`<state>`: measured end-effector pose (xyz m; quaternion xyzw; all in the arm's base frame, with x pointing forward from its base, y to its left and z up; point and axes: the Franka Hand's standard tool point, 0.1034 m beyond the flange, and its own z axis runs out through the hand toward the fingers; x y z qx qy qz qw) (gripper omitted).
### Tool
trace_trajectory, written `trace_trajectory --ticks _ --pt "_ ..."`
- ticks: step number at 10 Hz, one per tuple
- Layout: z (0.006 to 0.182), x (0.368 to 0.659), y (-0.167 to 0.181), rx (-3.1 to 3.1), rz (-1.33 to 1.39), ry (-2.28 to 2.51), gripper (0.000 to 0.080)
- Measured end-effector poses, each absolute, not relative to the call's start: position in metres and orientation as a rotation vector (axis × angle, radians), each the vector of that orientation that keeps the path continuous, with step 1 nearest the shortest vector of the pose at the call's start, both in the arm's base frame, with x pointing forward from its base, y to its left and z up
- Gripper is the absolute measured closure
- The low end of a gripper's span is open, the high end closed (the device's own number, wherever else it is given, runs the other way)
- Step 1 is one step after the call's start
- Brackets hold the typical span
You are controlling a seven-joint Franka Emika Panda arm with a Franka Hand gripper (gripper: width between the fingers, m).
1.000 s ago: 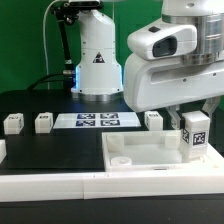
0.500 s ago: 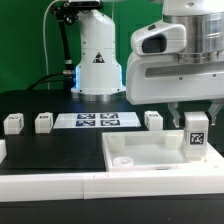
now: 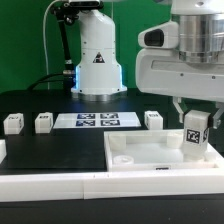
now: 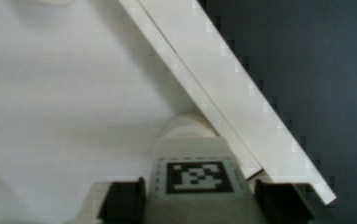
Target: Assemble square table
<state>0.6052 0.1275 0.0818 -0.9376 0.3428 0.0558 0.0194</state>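
Note:
The square table's white slab [image 3: 128, 160] lies rim-up at the exterior view's right front. My gripper [image 3: 197, 118] is shut on one white tagged leg [image 3: 197, 136] and holds it upright over the slab's right end, near the rim. The wrist view looks down along this leg [image 4: 196, 172], with a dark finger [image 4: 127, 202] on each side of it. Beneath it are the slab's flat face [image 4: 68, 100] and its raised rim [image 4: 219, 90]. Three more legs lie on the black table: two at the left [image 3: 13, 124] [image 3: 43, 123] and one [image 3: 153, 119] behind the slab.
The marker board [image 3: 97, 121] lies flat between the loose legs. The arm's white base [image 3: 97, 60] stands behind it. A long white border bar [image 3: 50, 186] runs along the front edge.
The arm has shifted toward the exterior view's right, carrying the leg a little further that way over the slab. The grip is unchanged.

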Motion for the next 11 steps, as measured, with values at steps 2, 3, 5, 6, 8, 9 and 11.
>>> trace_trajectory --ticks 2,3,5,6,8,9,11 --pt "0.0817 0.6052 0.1282 -2.847 0.184 1.21 0.0506" --pt "0.0814 0.6049 0.1289 -2.847 0.185 1.21 0.0506" --pt "0.0816 0.6051 0.1289 -2.903 0.181 1.053 0.0211" --pt "0.0818 0.6052 0.1289 -2.917 0.179 1.009 0.0211" --pt "0.0801 0.6048 0.1274 -3.008 0.167 0.631 0.0153" --pt "0.0801 0.6049 0.1267 -3.024 0.164 0.535 0.0153" --pt "0.0799 0.6061 0.1217 -3.053 0.151 0.211 0.015"
